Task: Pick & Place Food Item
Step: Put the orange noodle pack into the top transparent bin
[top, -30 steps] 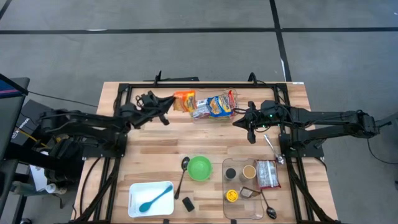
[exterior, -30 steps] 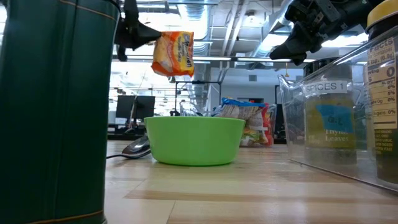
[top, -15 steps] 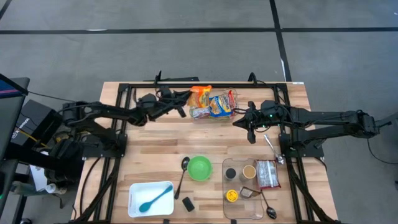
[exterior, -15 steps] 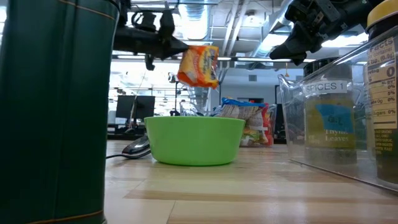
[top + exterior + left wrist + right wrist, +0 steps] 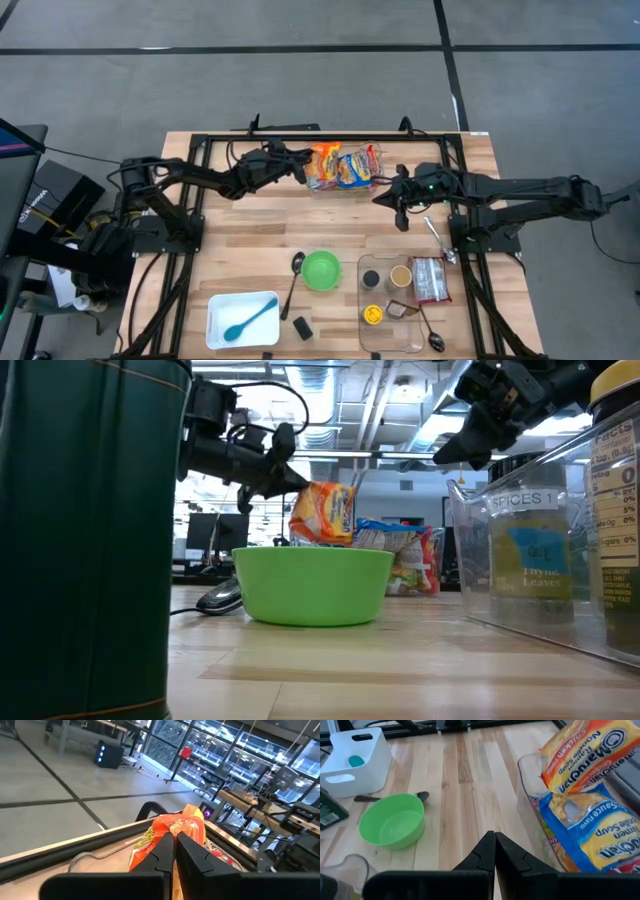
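An orange ramen packet (image 5: 325,164) hangs over the left end of a clear bin (image 5: 372,152) at the table's far edge, and my left gripper (image 5: 304,169) is shut on it. The bin holds more noodle packets, among them a blue one (image 5: 590,832). In the low view the orange packet (image 5: 324,512) hangs just below my left gripper (image 5: 296,482). My right gripper (image 5: 384,197) hovers shut to the right of the bin, touching nothing; the right wrist view shows the orange packet (image 5: 582,750) above the bin's wall. My left gripper pinches the orange packet's crimped top edge (image 5: 175,824) between its two fingers. The fingers lie about level and come from the table's left. The packet hangs tilted below the fingertips, over the bin's left end; whether its lower end touches the packets inside I cannot tell.
A green bowl (image 5: 321,270) and a spoon (image 5: 296,278) lie mid-table. A white tray (image 5: 228,304) with a blue spoon sits at the near left. A clear box of spice jars (image 5: 398,300) stands at the near right. A dark green can (image 5: 90,540) stands close to the low camera.
My left gripper has gone toward the table's right edge and down, rolling a little, still shut on the orange packet. The packet has come from left of the bin to over the bin's left end and hangs lower than before.
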`<state>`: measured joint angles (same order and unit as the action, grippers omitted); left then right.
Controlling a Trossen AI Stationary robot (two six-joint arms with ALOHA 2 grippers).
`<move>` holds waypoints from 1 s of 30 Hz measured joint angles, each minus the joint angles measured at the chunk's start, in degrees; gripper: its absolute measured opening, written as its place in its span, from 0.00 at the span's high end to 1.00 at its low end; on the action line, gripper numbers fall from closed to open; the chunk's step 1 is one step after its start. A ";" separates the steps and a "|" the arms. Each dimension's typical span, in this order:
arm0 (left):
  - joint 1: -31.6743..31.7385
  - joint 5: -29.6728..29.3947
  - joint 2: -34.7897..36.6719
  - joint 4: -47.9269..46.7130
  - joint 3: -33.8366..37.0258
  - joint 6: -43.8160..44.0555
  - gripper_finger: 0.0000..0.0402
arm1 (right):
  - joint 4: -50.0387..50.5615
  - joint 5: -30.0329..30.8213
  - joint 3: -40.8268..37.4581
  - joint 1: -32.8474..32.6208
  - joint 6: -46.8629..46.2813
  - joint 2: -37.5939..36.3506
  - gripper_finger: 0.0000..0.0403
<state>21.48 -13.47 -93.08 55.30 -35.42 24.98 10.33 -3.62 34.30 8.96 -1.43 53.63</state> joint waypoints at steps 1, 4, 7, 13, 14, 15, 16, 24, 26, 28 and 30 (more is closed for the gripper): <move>0.13 0.00 -0.28 0.06 0.00 0.36 0.99 | -0.53 0.00 0.04 -0.01 0.04 0.50 1.00; 0.22 0.02 -0.86 -0.29 0.00 2.51 1.00 | -0.83 0.00 0.04 -0.01 0.38 1.82 1.00; 0.22 -0.02 -0.92 -1.19 0.00 2.76 0.99 | -1.22 0.00 0.04 0.16 0.42 2.10 1.00; 0.54 -1.34 -0.92 -6.19 0.01 2.79 0.99 | -3.07 0.00 0.10 0.04 0.57 1.32 1.00; 0.74 -1.38 -0.92 -6.98 0.02 2.76 0.99 | -3.11 0.00 0.10 -0.01 0.57 1.36 1.00; 0.89 -1.42 -0.92 -7.27 0.04 2.77 0.99 | -3.01 0.00 0.07 -0.01 0.57 1.40 1.00; 1.10 -1.49 -0.92 -7.26 0.04 2.76 0.99 | -3.06 0.00 0.07 -0.01 0.57 1.40 1.00; 1.48 -1.51 -0.92 -7.38 0.04 2.06 0.94 | -3.09 0.00 0.07 -0.01 0.57 1.55 1.00; 1.48 -1.53 -0.92 -7.37 0.04 2.02 0.93 | -3.12 0.00 0.07 -0.01 0.55 1.55 1.00; 1.48 -1.53 -0.92 -7.35 0.04 1.99 0.90 | -3.10 0.00 0.07 -0.01 0.57 1.55 1.00; 1.48 -1.53 -0.92 -7.35 0.04 0.59 0.87 | -3.10 0.00 0.07 -0.01 0.55 1.55 1.00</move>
<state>22.96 -15.00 -94.00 47.94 -35.38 25.57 7.22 -3.62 34.37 8.95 -0.89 55.18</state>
